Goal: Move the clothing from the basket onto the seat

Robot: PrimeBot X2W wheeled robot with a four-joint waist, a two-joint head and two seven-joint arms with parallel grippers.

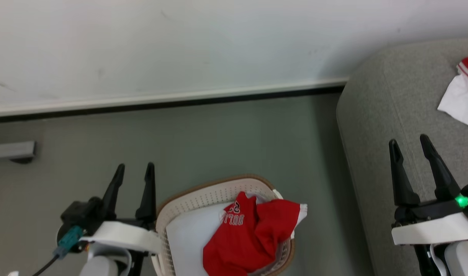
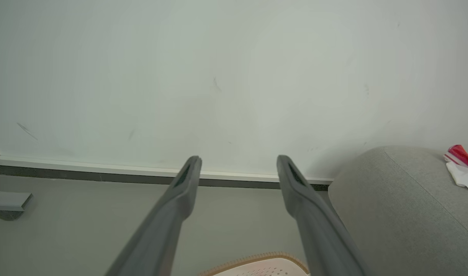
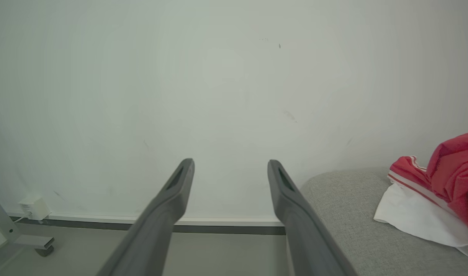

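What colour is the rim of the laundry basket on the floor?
The rim is tan-brown, edging the white perforated basket; the head view shows it best.

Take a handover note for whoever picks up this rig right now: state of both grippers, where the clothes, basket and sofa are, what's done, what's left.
Left gripper: open, empty, hovering just left of the basket.
Right gripper: open, empty, over the sofa.
Done: one red-and-white garment lies on the sofa.
Left: a red lettered garment is in the basket, draped over its right rim; it has to go onto the sofa.
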